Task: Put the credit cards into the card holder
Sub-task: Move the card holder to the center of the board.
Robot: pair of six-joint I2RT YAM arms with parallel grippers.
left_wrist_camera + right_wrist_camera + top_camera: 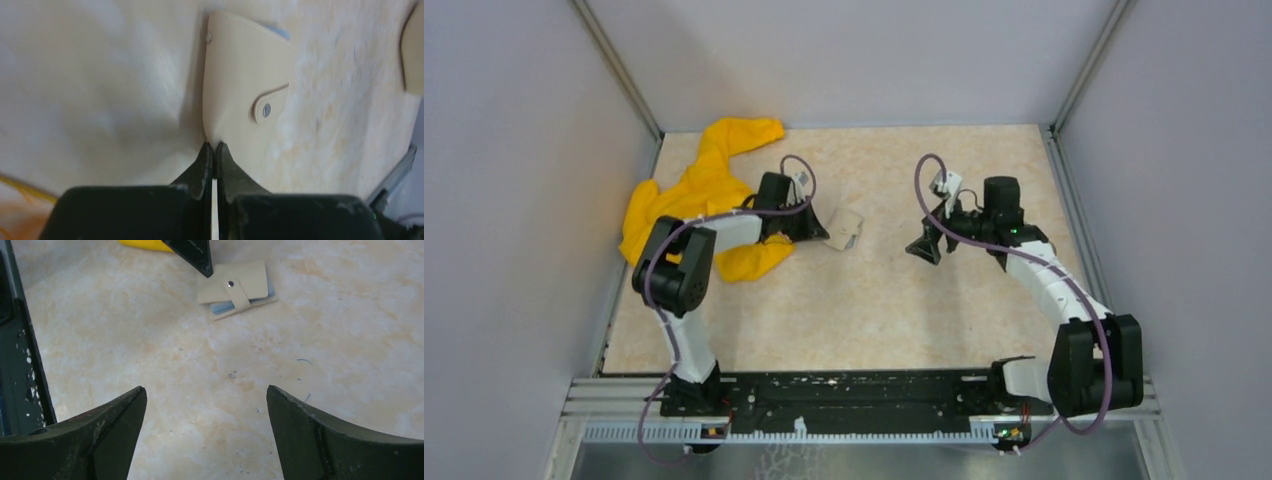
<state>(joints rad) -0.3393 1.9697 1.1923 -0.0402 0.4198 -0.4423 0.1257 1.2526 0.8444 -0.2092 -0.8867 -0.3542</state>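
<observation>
Card holder (240,75) meets the left gripper (213,147) at the middle of the left wrist view. The two black fingers are pressed together, and the tan cover's near corner narrows down into their tips, so it looks pinched there. Above the tips the cover spreads toward the top of the frame. A rounded strap (267,105) with a metal snap lies across its right side, and a sliver of pale blue (277,32) shows at its upper right edge. Whether that sliver is a card or the lining cannot be told.

In the overhead view the card holder lies on the beige table (824,310) just left of centre, at the tip of the left gripper. A yellow cloth (694,190) is bunched behind that arm at the upper left.

The right gripper (206,390) is right of centre, well apart from the holder. Its fingers are spread wide with only bare table between them, and the holder is at the top middle of its own view.
</observation>
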